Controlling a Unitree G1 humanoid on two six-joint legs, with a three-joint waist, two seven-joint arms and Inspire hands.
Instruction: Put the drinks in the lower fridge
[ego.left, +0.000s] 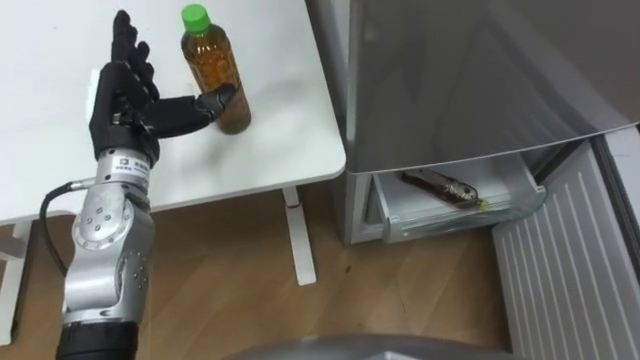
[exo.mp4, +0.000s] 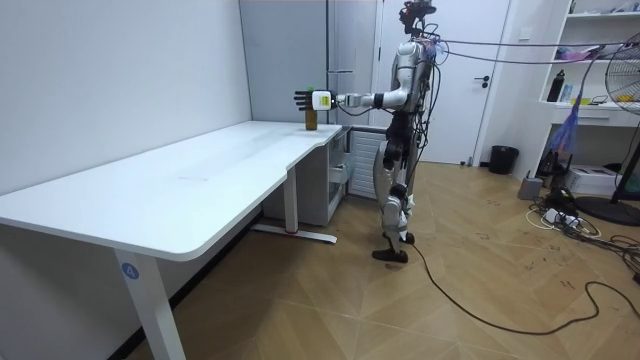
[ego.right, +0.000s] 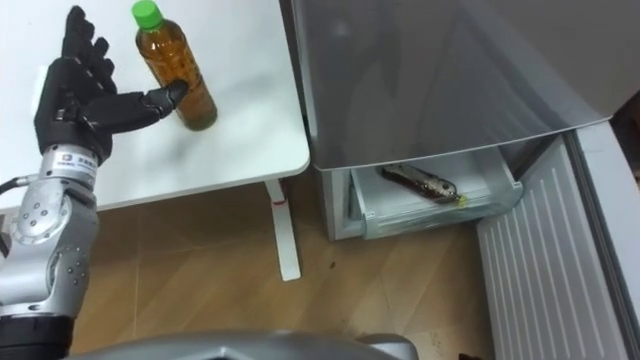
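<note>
Reaching for the tea bottle

Left eye view: the left hand (ego.left: 125, 100) is spread wide over the white desk (ego.left: 290, 130). Its thumb tip is in front of the upright green-capped tea bottle (ego.left: 212, 70) near the desk's corner, and it holds nothing.

Room view: your robot stands at the desk's far end, arm outstretched.

Right eye view: beside the desk, the fridge's lower drawer (ego.right: 440, 213) is open with one bottle (ego.right: 418, 182) lying inside.

Next, I judge, you need to close the fingers round the tea bottle.

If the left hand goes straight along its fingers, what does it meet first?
Probably nothing near: the left hand points past the bottle, which stands right of it by the thumb, over bare table.
</note>
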